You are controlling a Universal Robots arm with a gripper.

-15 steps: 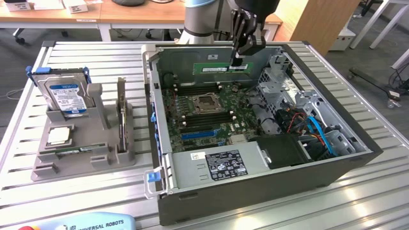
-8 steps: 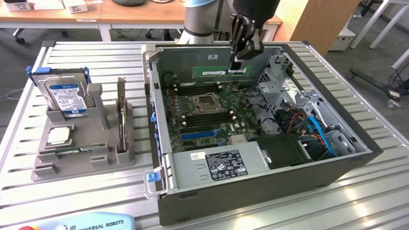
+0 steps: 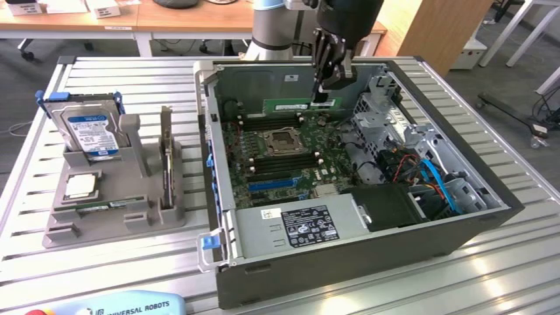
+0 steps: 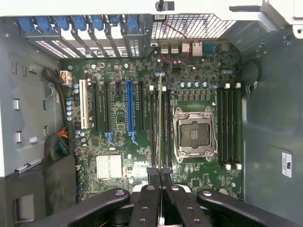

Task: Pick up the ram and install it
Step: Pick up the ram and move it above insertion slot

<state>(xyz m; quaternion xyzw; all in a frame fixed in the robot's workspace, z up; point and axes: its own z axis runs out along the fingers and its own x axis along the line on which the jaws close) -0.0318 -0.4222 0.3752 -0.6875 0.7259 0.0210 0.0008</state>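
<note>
The ram [image 3: 292,105] is a long green stick, held level above the far part of the open computer case [image 3: 350,262]. My gripper [image 3: 321,97] is shut on one end of it. In the wrist view the ram [image 4: 160,118] shows edge-on as a thin line running out from between my fingers, with the gripper [image 4: 160,182] at its near end. It hangs over the black memory slots [image 4: 156,127] beside the empty processor socket [image 4: 194,135], apart from the board. That socket [image 3: 282,139] sits mid-board, with slots on both sides.
On the exterior view's left a grey holder [image 3: 114,220] carries a hard drive [image 3: 88,131], an upright expansion card [image 3: 166,157] and a square silver processor chip [image 3: 80,187]. Case walls, a drive cage [image 3: 385,125] and cables [image 3: 433,184] ring the motherboard. A teach pendant [image 3: 114,305] lies at the table's near edge.
</note>
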